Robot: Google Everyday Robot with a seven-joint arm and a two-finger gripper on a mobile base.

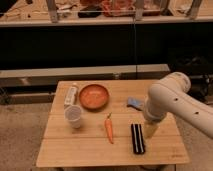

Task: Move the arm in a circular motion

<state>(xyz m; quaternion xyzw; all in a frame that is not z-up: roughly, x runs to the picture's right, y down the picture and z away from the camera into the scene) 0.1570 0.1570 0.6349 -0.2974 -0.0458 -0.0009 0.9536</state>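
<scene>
One arm (172,102) under my command, gripper (151,131) low above table (90,150) beside black box (137,138), its grip I cannot tell.

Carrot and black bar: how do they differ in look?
The carrot is orange and tapers to a point; the black bar is dark, rectangular and wider. The end effector hangs right beside the black bar, farther from the carrot. Both lie flat on the wooden table.
</scene>
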